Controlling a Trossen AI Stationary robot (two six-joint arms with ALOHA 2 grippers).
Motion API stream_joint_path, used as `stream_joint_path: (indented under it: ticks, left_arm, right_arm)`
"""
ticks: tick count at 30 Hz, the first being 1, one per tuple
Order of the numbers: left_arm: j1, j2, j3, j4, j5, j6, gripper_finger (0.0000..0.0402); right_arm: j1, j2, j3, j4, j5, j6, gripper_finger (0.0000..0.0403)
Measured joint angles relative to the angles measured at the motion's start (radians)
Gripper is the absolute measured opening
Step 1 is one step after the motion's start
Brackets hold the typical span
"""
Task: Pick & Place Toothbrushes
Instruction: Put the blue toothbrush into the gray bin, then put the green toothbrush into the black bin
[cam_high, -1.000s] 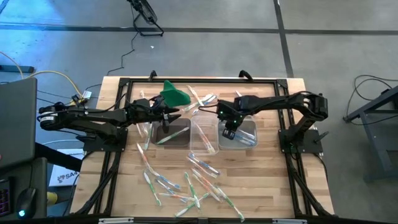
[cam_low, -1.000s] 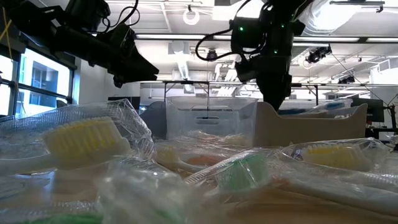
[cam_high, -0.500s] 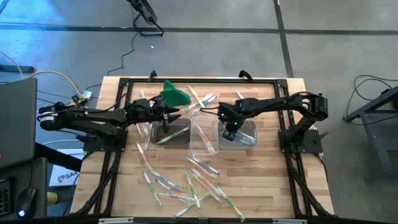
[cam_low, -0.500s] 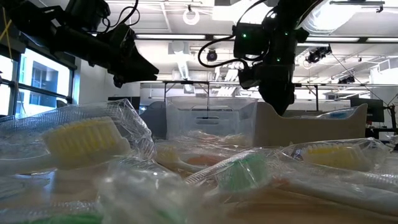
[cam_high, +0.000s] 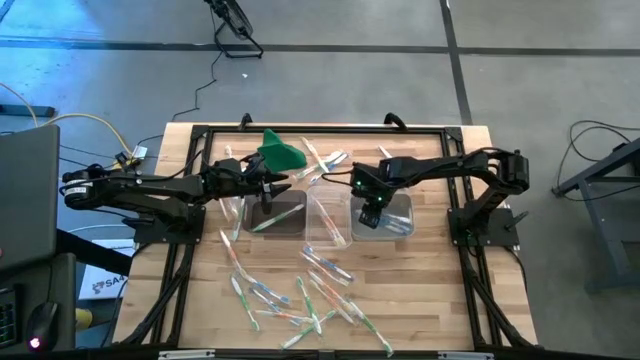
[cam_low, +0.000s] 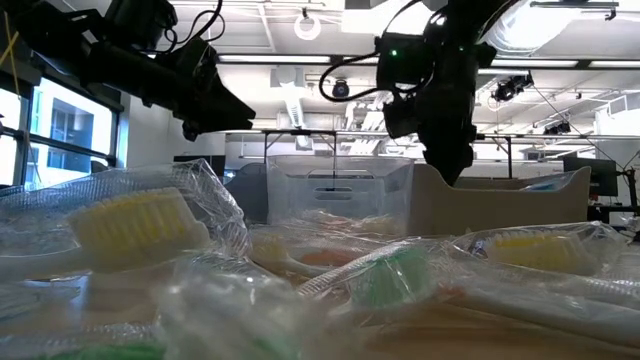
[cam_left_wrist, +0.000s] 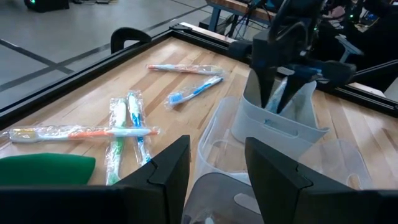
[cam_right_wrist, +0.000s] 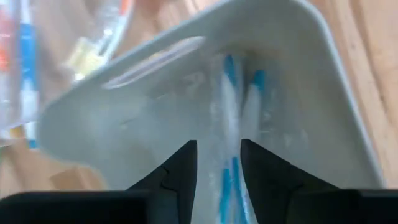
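The toothbrushes (cam_high: 305, 290) are shown as thin whitish plastic sticks with green, orange-pink or blue parts, each sealed in a crinkled clear wrapper; most are scattered loosely over the near part of the counter (cam_high: 420, 290), a slatted, pale wooden surface edged by a black frame. A smaller group (cam_left_wrist: 118, 130) is seen lying at the far side, beside a solid green cloth-like lump (cam_high: 281, 152). Two blue-and-white toothbrushes (cam_right_wrist: 233, 124) are seen lying side by side in the bottom of the right-hand tub (cam_high: 400, 215), an opaque, light grey rectangular container with rounded corners and a slot handle. A green-tinted brush (cam_high: 275, 217) is seen in the left-hand tub (cam_high: 245, 212); between the two, a middle tub (cam_high: 328, 215) of clear plastic is placed.

The right tool (cam_right_wrist: 217, 165) is held just above the right-hand tub, pointing down into it; its two dark, wedge-shaped fingers are parted with a narrow gap, and nothing is gripped between them. The left tool (cam_left_wrist: 214, 168) is held above the left-hand tub, its broad, matt black fingers spread apart and empty.
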Motion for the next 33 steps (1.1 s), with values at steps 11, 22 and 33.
stream_joint_path:
  ticks: [11, 22, 33]
  left_arm:
    - [0.0, 0.0, 0.0, 0.0, -0.002, 0.0, 0.0152]
    - [0.0, 0.0, 0.0, -0.001, -0.002, 0.0, 0.0152]
    - [0.0, 0.0, 0.0, -0.061, -0.003, -0.011, 0.0152]
  right_arm:
    - [-0.014, -0.008, 0.204, -0.197, -0.052, -0.137, 0.0083]
    - [-0.023, -0.007, 0.312, -0.355, 0.083, -0.24, 0.0054]
    - [-0.103, -0.007, 0.314, -0.286, 0.073, -0.277, 0.0029]
